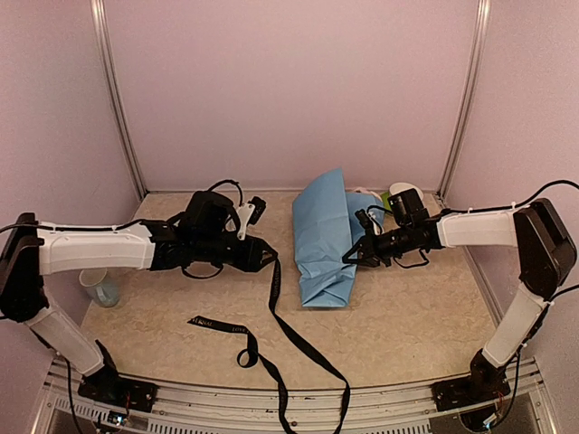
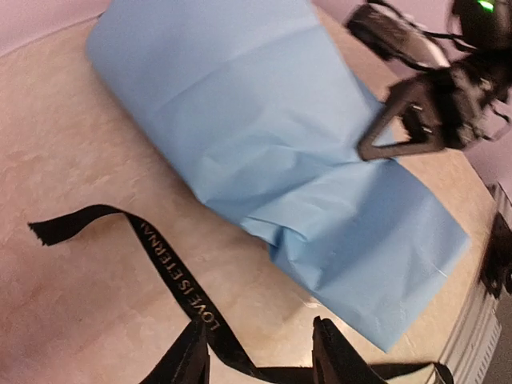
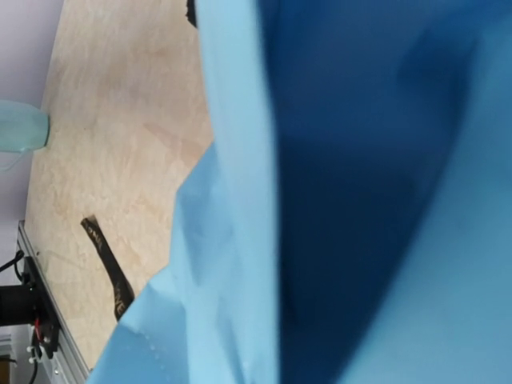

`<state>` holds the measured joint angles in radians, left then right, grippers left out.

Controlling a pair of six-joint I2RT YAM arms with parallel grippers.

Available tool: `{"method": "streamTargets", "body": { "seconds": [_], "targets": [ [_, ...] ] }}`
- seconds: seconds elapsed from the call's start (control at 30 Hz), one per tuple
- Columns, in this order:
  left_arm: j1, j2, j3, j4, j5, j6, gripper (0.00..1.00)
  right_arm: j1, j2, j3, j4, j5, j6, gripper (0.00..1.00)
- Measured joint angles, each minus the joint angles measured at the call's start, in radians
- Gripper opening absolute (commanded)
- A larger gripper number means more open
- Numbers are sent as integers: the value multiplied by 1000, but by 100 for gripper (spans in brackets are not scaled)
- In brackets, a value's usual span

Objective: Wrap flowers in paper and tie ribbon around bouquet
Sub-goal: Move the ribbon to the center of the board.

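Note:
The light blue paper (image 1: 324, 237) lies wrapped as a bundle at mid-table, wide end toward the back. The flowers are almost wholly hidden inside; a bit of green and pale bloom (image 1: 374, 201) shows at its far right. My right gripper (image 1: 353, 256) is shut on the paper's right edge, and paper (image 3: 240, 240) fills its wrist view, with the navy side showing. The black ribbon (image 1: 298, 339) trails from beneath my left gripper (image 1: 270, 257) to the front edge. In the left wrist view that gripper (image 2: 260, 328) stands open, the ribbon (image 2: 172, 276) crossing loosely beneath its fingers.
A pale plastic cup (image 1: 101, 287) stands at the left by the left arm. A white object (image 1: 404, 193) sits at the back right behind the right gripper. The ribbon's far end hangs over the metal front rail (image 1: 344, 411).

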<state>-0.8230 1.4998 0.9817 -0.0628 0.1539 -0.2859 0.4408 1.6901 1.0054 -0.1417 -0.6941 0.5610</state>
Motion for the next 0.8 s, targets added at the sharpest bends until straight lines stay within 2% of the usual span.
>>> {"method": "streamTargets", "body": {
  "seconds": [0.2,0.4,0.63,0.67,0.73,0.8],
  "targets": [
    [-12,240,119,-84,-190,-136,66,0,5,5,-5,0,-6,0],
    [-64,408,225,-176,-283,-182,68,0,6,8,-6,0,-13,0],
    [-105,483,240,-213,-316,-198,35,0,11,16,-11,-2,-18,0],
    [-105,481,231,-209,-328,-201,27,0,11,17,-11,-2,-18,0],
    [-105,470,208,-193,-338,-209,1,-2,11,19,-12,-2,-18,0],
    [-103,459,180,-168,-342,-210,0,-6,13,26,-17,-5,-18,0]
  ]
}}
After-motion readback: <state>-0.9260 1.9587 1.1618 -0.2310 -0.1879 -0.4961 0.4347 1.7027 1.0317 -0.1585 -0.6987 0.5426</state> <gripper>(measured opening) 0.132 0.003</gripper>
